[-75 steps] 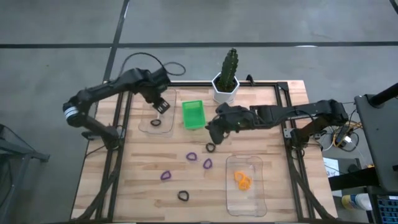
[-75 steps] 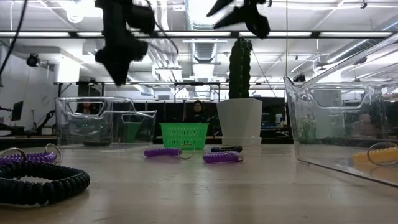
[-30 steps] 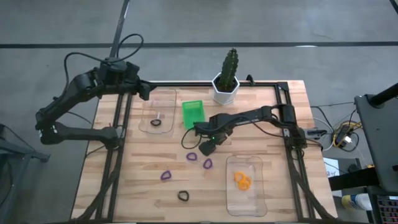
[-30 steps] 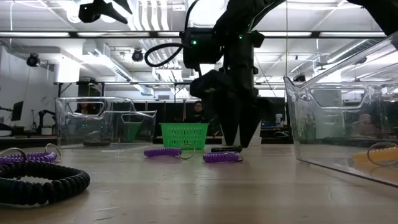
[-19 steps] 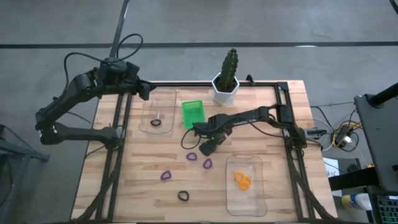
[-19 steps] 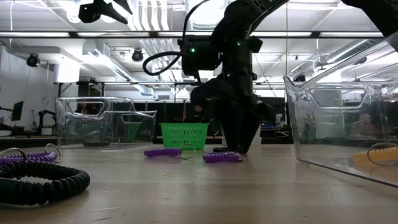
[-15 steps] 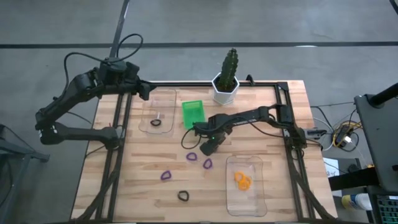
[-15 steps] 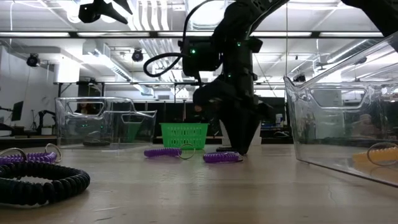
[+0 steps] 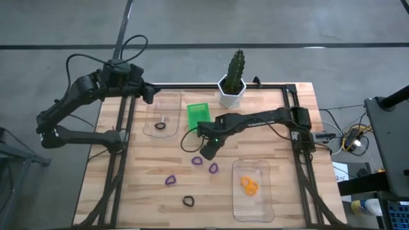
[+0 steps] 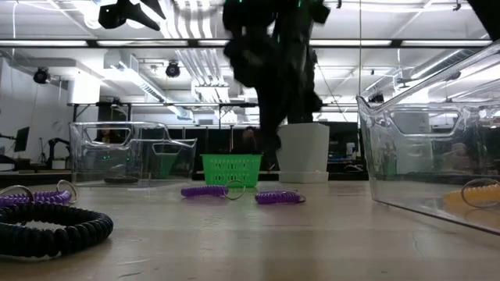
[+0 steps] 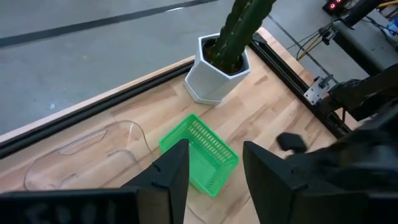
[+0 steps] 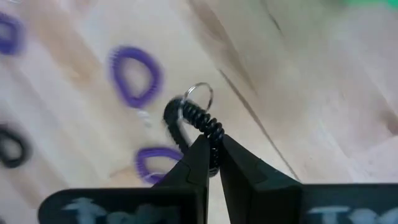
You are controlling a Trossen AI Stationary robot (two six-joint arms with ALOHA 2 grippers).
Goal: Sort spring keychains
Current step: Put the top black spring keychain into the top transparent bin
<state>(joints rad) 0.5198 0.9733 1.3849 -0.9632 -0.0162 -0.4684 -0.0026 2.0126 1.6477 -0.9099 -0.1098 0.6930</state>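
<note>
My right gripper hangs over the table's middle, shut on a black spring keychain, and shows raised in the low view. Purple keychains and a black one lie flat on the wood. One black keychain lies in the left clear tray, and orange ones lie in the right clear tray. My left gripper waits open above the far left edge, and also shows in its own wrist view. My right gripper pinches the black keychain's coil between its two fingers, which point down from above. The rest of the loop and its metal ring stick out past the fingertips. The keychain is lifted clear of the table.
A green bin and a potted cactus stand at the far middle. Black frame rails run along the table's left and right sides. In the low view a black keychain lies close in front.
My right gripper came down on the black keychain with open fingers and shut on it. It then rose and shifted a little toward the table's left edge. The keychain has left the wood and hangs in the fingers.
</note>
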